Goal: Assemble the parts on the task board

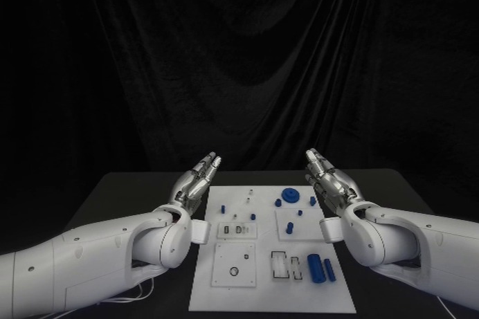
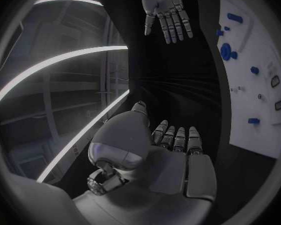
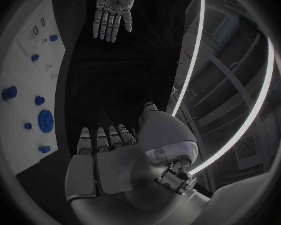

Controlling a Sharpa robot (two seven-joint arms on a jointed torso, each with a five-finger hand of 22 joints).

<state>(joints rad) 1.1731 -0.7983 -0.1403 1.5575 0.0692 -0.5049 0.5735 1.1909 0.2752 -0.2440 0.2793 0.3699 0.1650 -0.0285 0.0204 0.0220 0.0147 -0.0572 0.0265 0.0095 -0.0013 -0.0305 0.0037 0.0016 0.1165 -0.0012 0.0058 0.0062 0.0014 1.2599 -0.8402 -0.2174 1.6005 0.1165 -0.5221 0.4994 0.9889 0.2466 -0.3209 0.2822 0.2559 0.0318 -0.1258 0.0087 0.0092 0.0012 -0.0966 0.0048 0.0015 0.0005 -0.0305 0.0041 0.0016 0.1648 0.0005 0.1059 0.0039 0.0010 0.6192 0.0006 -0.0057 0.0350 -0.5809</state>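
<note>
The white task board [image 1: 271, 291] lies flat mid-table [image 1: 130, 194], carrying small blue parts [image 1: 289, 194] across its far half and two blue cylinders [image 1: 321, 268] near its right edge. Flanking its far end, the left hand [image 1: 196, 177] and right hand [image 1: 332, 180] hover raised, fingers extended, holding nothing.
</note>
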